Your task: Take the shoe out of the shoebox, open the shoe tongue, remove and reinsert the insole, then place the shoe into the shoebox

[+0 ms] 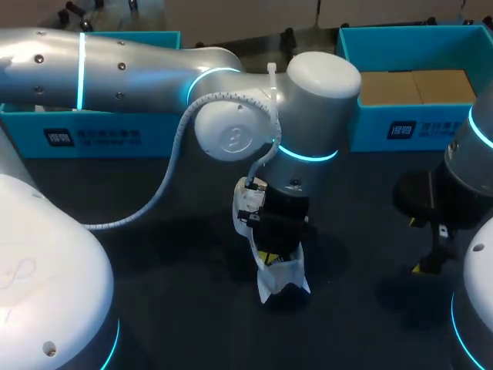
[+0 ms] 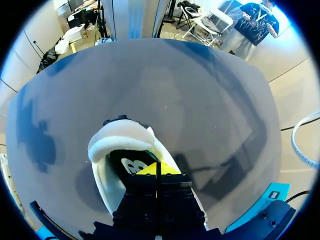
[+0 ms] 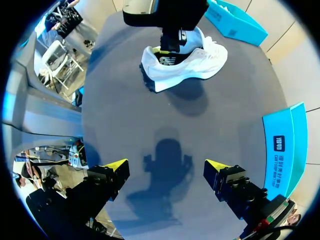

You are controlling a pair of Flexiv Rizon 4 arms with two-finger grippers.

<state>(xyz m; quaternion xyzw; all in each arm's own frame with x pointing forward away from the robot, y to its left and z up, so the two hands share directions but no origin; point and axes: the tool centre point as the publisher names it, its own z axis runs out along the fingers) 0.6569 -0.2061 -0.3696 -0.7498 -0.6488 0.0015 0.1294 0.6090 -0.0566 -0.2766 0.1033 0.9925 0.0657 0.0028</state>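
1. The white shoe [image 1: 281, 276] stands on its sole on the dark table [image 1: 177, 308], near the middle and outside both boxes.
2. The left arm [image 1: 139, 69] reaches in over the middle of the table, and its jaws point down into the shoe's opening.
3. In the left wrist view the two yellow fingertips [image 2: 150, 169] are pressed together with no gap. They sit inside the shoe [image 2: 107, 165], just above the black insole [image 2: 125, 162]. Whether anything thin is pinched between them cannot be told.
4. The padded heel collar [image 2: 120, 142] curves just ahead of those fingertips, and the shoe's white walls lie on either side of the jaws.
5. The right arm [image 1: 470, 177] hangs over the table's right side, well apart from the shoe.
6. Its jaws are spread wide with nothing between them. Each yellow fingertip [image 3: 117, 165] is over bare table [image 3: 150, 115], and the shoe [image 3: 200, 62] lies well ahead of them.
7. Two blue boxes stand along the far edge, the left blue box [image 1: 92, 131] and the right blue box [image 1: 370, 123].
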